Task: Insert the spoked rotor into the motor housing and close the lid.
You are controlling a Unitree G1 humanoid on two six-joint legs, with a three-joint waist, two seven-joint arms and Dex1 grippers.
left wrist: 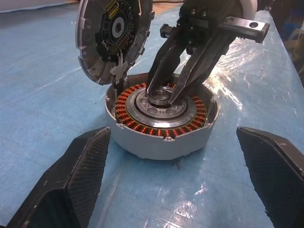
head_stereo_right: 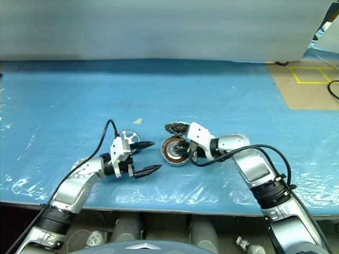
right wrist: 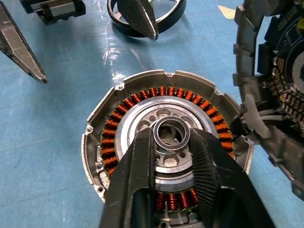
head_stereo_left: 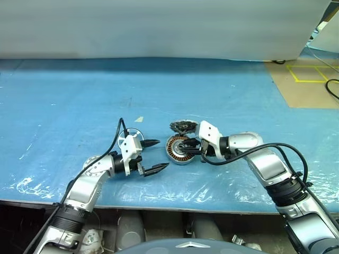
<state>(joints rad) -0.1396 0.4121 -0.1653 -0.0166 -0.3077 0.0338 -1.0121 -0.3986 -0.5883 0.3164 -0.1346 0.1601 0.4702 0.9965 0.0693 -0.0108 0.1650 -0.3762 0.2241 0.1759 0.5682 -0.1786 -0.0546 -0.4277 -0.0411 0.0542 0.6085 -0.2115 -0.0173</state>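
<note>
The housing is sitting on the blue table between the two arms, its copper windings facing up, and the lid is standing tilted on edge at its far rim, dark ribbed face showing. The right gripper is reaching down into the housing's centre, its fingers pressing on either side of the raised silver hub ring — narrowly parted, pinching that ring rather than carrying anything loose. The left gripper is hovering level just beside the housing with its fingers spread wide and nothing between them. The rotor is lying flat on the table just behind the left gripper, not yet inserted.

The step in hand looks like steadying or centring the housing before the rotor goes in. To do it well, the right gripper should be letting go cleanly and lifting straight up — any sideways drag risks sliding the housing or toppling the lid onto the windings.
</note>
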